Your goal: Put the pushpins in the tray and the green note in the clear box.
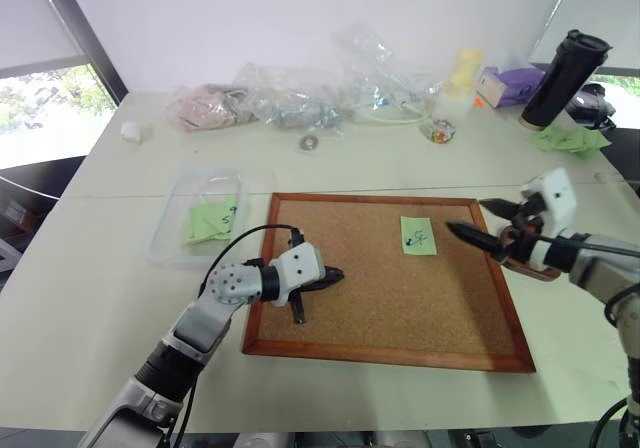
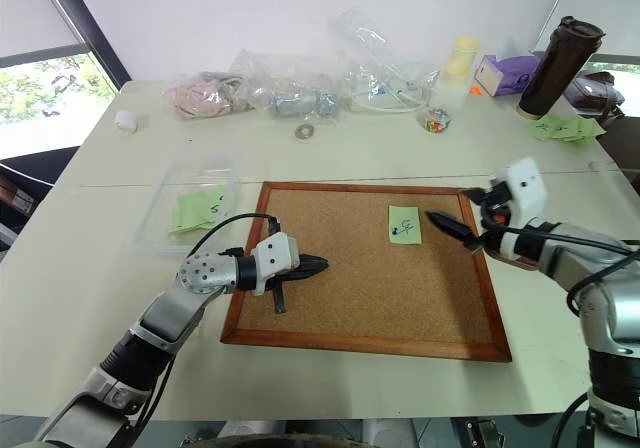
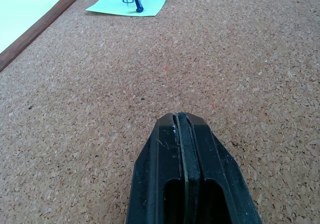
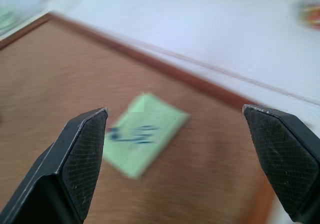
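Observation:
A small light-green note with dark scribbles lies on the cork board, held by a blue pushpin. My right gripper hovers open just right of the note, which shows between its fingers in the right wrist view. Beneath that hand sits the reddish-brown tray, mostly hidden. My left gripper rests shut and empty low over the board's left part, its fingertips pressed together. The clear box stands left of the board with green paper inside.
Crinkled plastic bags line the table's back edge. A black tumbler, a purple box, crumpled green papers and a small glass of coloured pins stand at the back right. A tape roll lies behind the board.

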